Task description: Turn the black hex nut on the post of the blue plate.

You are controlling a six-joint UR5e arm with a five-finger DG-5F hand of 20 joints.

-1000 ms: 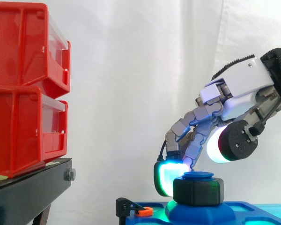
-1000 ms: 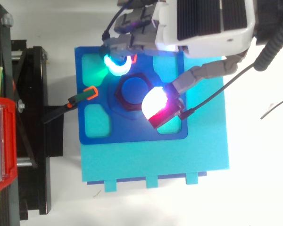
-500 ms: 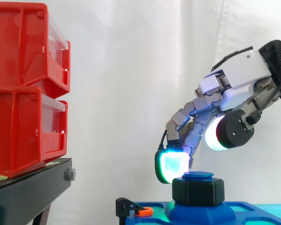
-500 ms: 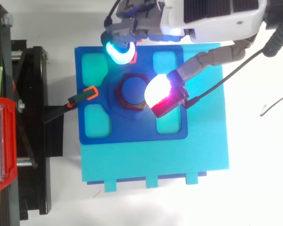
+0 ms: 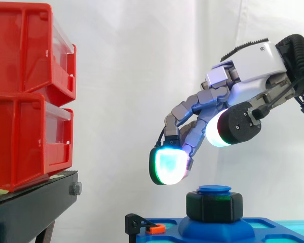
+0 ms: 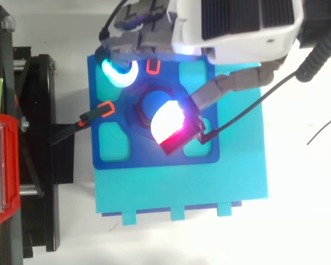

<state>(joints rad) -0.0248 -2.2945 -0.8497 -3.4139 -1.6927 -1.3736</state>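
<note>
- As you looked across from the side, your hand [image 5: 253, 71] hung in the air above the black hex nut [image 5: 214, 206] and somewhat to its left; it was apart from the nut and held nothing.
- You had its fingers bent downward and spread away from the thumb, with a clear gap between them; one fingertip pad [image 5: 167, 166] glowed cyan-green, and the thumb pad [image 5: 219, 134] glowed white.
- The nut sat on the post [image 5: 214, 190] of the blue plate [image 5: 266, 224]; the post's round blue top showed just above the nut; the lowest pad hung higher than the nut, off to its left.
- From above, you saw the thumb pad [image 6: 168, 124], white with a red edge, over the right side of the nut [image 6: 139, 113], hiding part of it; the cyan pad [image 6: 117, 72] lay over the plate's upper-left recess in that view.
- The blue plate [image 6: 154, 157] lay on a lighter cyan board [image 6: 182, 187].
- A black clamp with an orange tip [image 6: 102, 110] reached from the black stand [image 6: 36, 138] to the plate's left edge; a second orange piece [image 6: 153, 66] showed near the plate's top edge, beside the fingers.
- The red bins [image 5: 25, 96] stood stacked on the stand, well apart from your hand; the white curtain [image 5: 131, 76] hung behind.
</note>
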